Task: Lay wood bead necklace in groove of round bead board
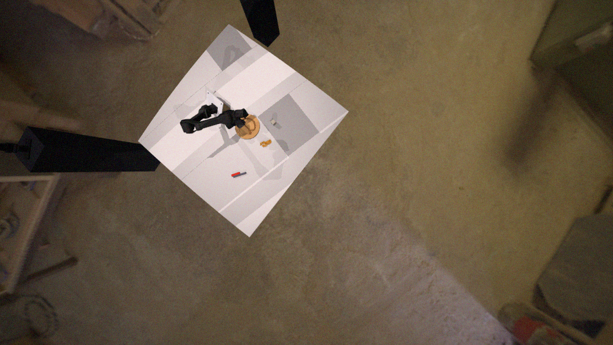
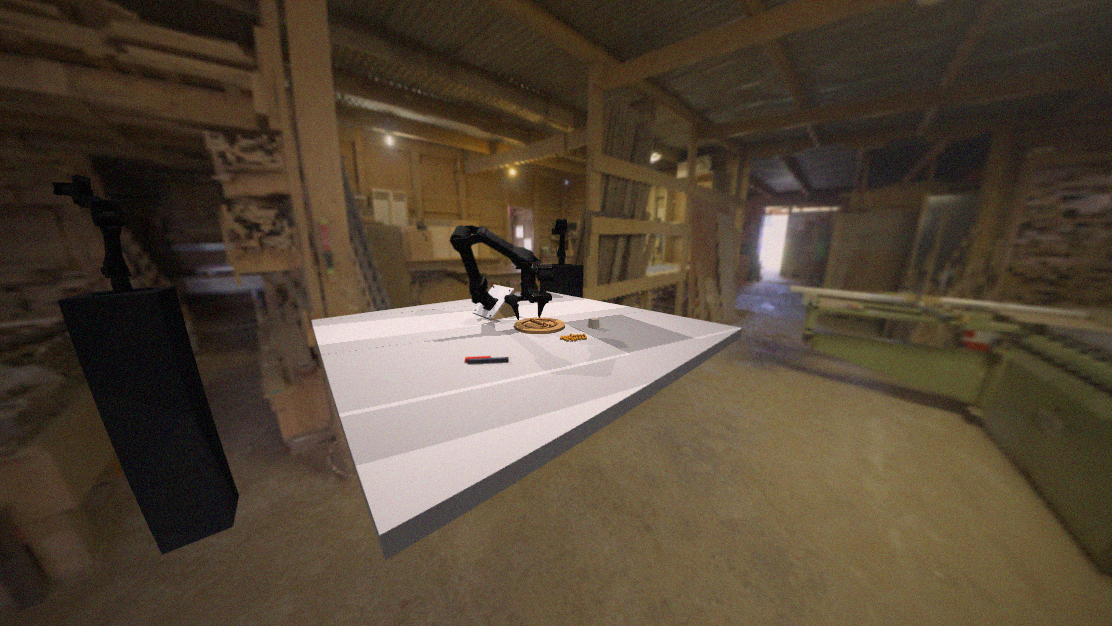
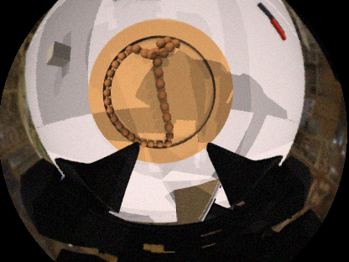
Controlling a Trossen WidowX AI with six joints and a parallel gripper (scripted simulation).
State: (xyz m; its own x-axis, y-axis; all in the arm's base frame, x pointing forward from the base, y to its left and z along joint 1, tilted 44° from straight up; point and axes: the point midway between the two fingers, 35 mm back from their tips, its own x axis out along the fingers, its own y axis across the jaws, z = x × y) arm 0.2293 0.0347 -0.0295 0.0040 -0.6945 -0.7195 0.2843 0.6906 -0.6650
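1. The wood bead necklace lies on the round bead board. In the wrist view, beads follow the groove along its left side; a nearly straight row crosses the middle, and a small heap sits at the far edge.
2. The gripper stands wide, with nothing between its fingers. It is at the near rim of the board in the wrist view.
3. The important relation, I judge, is this: the crossing row points away from the gripper, from a near corner between the two fingertips to the far heap. The part of the groove which has no beads is to the right of this row.
4. So the laying seems about half done. The next move probably must take the row and bring it sideways to the right. Pulling too hard could lift the seated beads out.
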